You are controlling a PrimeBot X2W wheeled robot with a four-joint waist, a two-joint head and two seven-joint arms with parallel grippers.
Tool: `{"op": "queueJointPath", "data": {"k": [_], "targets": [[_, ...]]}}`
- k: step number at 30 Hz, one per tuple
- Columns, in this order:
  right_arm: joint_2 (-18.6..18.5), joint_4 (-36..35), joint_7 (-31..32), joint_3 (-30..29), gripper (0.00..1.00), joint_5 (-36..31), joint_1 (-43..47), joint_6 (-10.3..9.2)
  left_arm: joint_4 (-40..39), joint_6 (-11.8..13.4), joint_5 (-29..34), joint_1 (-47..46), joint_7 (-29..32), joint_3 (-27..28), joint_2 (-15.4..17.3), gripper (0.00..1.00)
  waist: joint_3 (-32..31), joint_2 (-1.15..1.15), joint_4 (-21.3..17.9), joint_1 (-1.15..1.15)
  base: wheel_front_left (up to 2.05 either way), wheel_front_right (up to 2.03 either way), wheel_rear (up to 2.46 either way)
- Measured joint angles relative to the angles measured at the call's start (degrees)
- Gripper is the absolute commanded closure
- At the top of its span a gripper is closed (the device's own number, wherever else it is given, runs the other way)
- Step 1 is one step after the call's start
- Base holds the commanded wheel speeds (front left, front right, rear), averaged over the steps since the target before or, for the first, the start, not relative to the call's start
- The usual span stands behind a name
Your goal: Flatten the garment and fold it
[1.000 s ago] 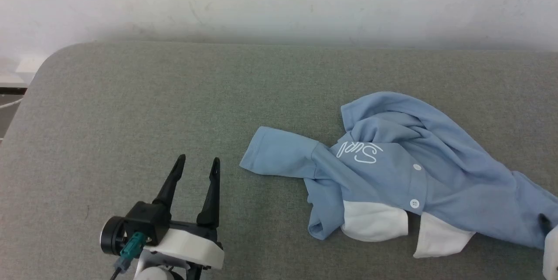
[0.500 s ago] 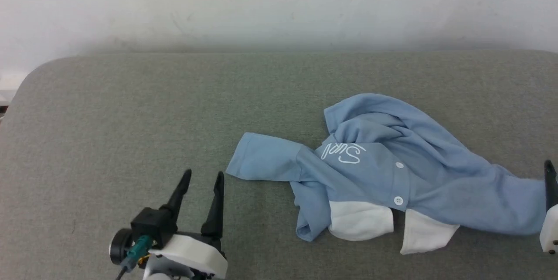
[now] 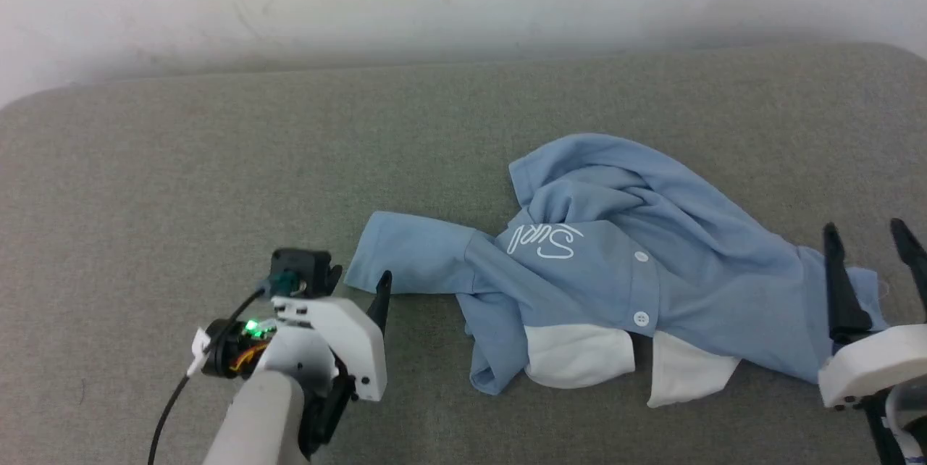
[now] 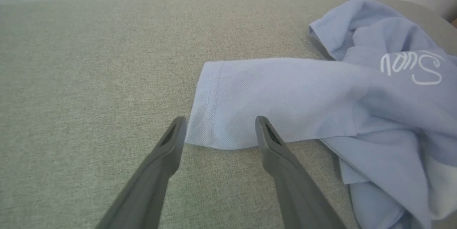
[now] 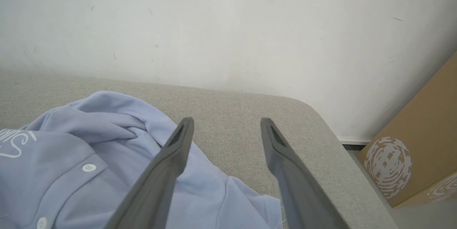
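Both gape empty: our left gripper point(image 4: 218, 129) beside the crumpled knit garment point(image 3: 673, 262), right gripper point(image 5: 226, 129) over its far edge.

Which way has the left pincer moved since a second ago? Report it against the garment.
Yes. In the head view the left pincer stood apart from the sleeve cuff of the garment; now, open, it reaches that cuff, rightward.

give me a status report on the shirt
Left gripper open at sleeve cuff. Right gripper open at the other end. Garment crumpled, unfolded, on grey cushion. Cardboard box beside cushion, no obstruction.
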Motion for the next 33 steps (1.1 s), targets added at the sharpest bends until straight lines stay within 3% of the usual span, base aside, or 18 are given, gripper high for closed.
{"op": "queueJointPath", "data": {"k": [3, 8, 12, 13, 14, 15, 20, 25, 33], "targets": [[0.52, -0.45, -0.13, 1.44, 0.0, 0.09, 0.0, 0.0, 0.43, 1.52, 0.81, -2.58, 7.37, -0.46, 0.77, 0.0, 1.35, 0.0, -0.41, 0.0, 0.0, 0.0, 0.0], [0.86, -0.82, -0.7, 3.12, 0.0, 0.1, -0.05, 0.0, 1.46, 3.7, 2.6, -6.21, 14.1, -0.89, 1.96, 0.0, 3.78, 0.0, -0.99, 0.0, 0.0, 0.0, 0.0], [0.99, -0.74, -1.26, 3.49, 0.0, 0.1, -0.45, 0.0, 2.82, 2.86, 2.36, -7.66, 18.52, -1.75, 2.02, 0.0, 5.68, 0.0, -1.37, 0.0, 0.0, 0.0, 0.0], [1.09, -0.71, -1.47, 3.49, 0.0, 0.09, -0.63, 0.0, 2.81, 2.37, 1.94, -8.03, 19.62, -1.85, 2.16, 0.04, 6.09, 0.0, -1.44, 0.0, 0.0, 0.0, 0.0], [1.14, -0.65, -1.62, 3.47, 0.0, 0.09, -0.79, 0.0, 2.67, 1.85, 1.46, -8.27, 20.39, -1.93, 2.34, 0.71, 6.46, 0.0, -1.49, -0.01, 0.0, 0.0, 0.0], [1.18, -0.47, -1.78, 3.43, 0.0, 0.08, -0.94, 0.0, 2.35, 1.41, 0.98, -8.42, 20.84, -1.94, 2.56, 1.0, 6.77, 0.0, -1.52, -0.01, 0.0, 0.0, 0.0], [1.29, 0.88, -2.15, 2.87, 0.0, -0.08, -1.19, 0.0, 1.11, 0.65, -0.92, -7.88, 18.93, -1.63, 2.4, 1.0, 6.93, 0.0, -1.01, 0.01, 0.0, 0.0, 0.0], [1.11, 2.43, -2.16, 2.64, 0.0, -0.14, -1.18, 0.0, -2.1, 2.05, -1.26, -5.03, 9.62, 0.44, 1.99, 1.0, 5.1, 0.0, 0.12, 0.0, 0.0, 0.0, 0.0], [0.91, 4.48, -1.72, 1.71, 0.0, -0.14, -0.1, -0.03, -16.02, 2.71, -3.55, -3.66, -1.69, 3.47, 2.11, 1.0, 0.97, 0.0, 3.56, -0.01, 0.0, 0.0, 0.0]]}}
